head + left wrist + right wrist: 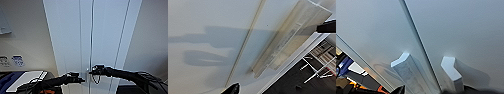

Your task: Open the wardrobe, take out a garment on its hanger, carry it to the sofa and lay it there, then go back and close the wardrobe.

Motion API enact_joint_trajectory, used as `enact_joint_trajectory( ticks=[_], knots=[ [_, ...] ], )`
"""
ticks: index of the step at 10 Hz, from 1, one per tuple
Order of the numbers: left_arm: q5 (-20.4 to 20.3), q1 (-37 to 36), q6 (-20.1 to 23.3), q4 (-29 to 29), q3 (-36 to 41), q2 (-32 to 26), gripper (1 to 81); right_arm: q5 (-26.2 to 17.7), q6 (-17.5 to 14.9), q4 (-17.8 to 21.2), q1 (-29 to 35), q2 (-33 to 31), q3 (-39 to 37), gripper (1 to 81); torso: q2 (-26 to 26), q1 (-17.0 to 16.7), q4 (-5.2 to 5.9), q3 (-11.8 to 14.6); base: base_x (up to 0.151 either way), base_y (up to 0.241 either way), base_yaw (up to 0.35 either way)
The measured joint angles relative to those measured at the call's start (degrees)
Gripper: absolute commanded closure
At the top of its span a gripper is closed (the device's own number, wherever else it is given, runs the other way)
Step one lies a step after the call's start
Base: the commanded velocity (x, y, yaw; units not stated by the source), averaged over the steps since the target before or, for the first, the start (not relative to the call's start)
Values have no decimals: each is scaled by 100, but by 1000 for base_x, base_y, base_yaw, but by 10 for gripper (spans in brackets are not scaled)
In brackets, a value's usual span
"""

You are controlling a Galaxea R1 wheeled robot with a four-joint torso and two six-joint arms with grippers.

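Observation:
The white wardrobe [105, 37] stands right in front of me with both doors shut, and what is inside is hidden. The seam between the doors [91, 37] runs down the middle. My left gripper [80, 80] reaches in low, just left of the seam. In the left wrist view it [279, 57] is open, with no handle lying between its dark fingertips [231, 88]. My right gripper [91, 72] is at the seam at handle height. Its wrist view shows both small white handles [407, 67] [451, 71] close up, one on each side of the seam.
A beige wall flanks the wardrobe, with switch plates [18, 60] at the left. A dark blue object with a white panel [25, 78] sits low on the left. White metal legs [318, 67] stand on the dark floor beside the wardrobe.

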Motion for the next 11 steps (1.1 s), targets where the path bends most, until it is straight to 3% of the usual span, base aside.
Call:
enact_joint_trajectory(
  ticks=[11],
  knots=[
    [-39,33,11,601,-1941,1598,10,-18,0,-20,-28,-11,107,10,5,11,0,-2,0,0,0]
  ],
)
